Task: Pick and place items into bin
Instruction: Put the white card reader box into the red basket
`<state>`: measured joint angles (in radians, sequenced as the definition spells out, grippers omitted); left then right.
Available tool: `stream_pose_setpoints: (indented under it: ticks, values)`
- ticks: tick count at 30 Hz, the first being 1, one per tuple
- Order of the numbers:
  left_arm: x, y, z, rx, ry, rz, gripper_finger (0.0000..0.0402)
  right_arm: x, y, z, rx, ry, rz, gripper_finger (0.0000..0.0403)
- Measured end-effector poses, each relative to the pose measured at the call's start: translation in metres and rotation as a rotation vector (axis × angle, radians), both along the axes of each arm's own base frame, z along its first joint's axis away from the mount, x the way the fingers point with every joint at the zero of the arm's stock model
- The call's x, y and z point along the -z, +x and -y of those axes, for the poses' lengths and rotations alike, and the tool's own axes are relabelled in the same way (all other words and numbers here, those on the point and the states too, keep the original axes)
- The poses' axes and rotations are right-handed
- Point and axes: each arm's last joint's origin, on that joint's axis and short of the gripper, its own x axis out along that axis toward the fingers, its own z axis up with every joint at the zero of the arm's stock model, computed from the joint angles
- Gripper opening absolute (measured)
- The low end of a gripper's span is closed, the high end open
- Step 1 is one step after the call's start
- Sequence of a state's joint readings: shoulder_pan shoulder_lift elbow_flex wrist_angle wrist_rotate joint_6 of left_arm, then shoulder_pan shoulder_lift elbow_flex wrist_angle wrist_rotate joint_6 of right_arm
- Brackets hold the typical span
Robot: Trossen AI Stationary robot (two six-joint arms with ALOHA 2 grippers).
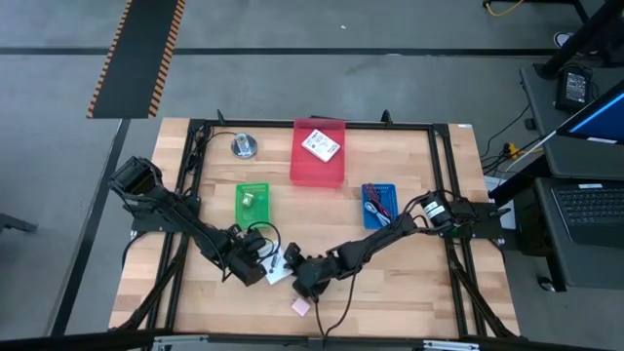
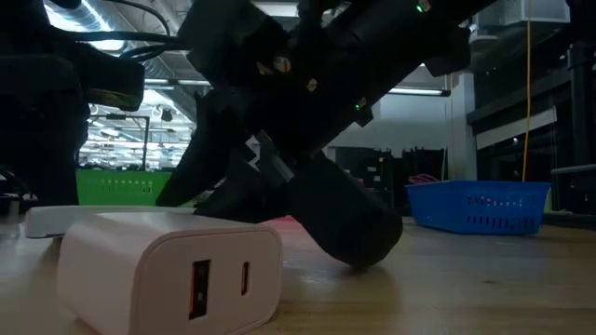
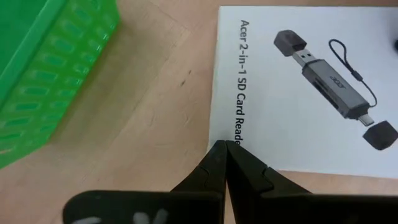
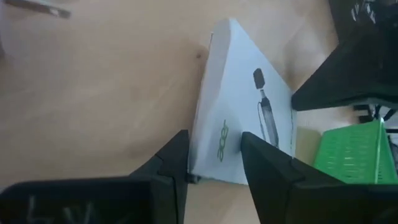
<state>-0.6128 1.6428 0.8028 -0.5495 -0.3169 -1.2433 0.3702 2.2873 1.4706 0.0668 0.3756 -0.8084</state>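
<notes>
Lying between the right gripper's [image 4: 214, 158] spread fingers: white card [image 4: 249, 124].

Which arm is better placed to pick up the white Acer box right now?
Right. The right pincer is open and straddles the white Acer box's edge, so it could probably just close. The left pincer is shut, tips merely at the box's edge.
</notes>
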Motion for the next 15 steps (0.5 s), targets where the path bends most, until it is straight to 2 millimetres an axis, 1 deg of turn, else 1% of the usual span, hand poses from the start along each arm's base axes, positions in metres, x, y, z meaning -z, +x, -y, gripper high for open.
stream_pose_setpoints:
  ticks: [8, 15]
  values:
    - [-0.0009, 0.0013, 0.0028, 0.014, -0.054, -0.008, 0.0003, -0.0031, 0.0036, 0.0072, 0.076, -0.121, 0.034, 0.0122]
    - [-0.0022, 0.0076, 0.0083, 0.110, -0.090, 0.046, 0.0003, -0.0037, 0.0042, 0.0077, 0.089, -0.134, 0.045, 0.0122]
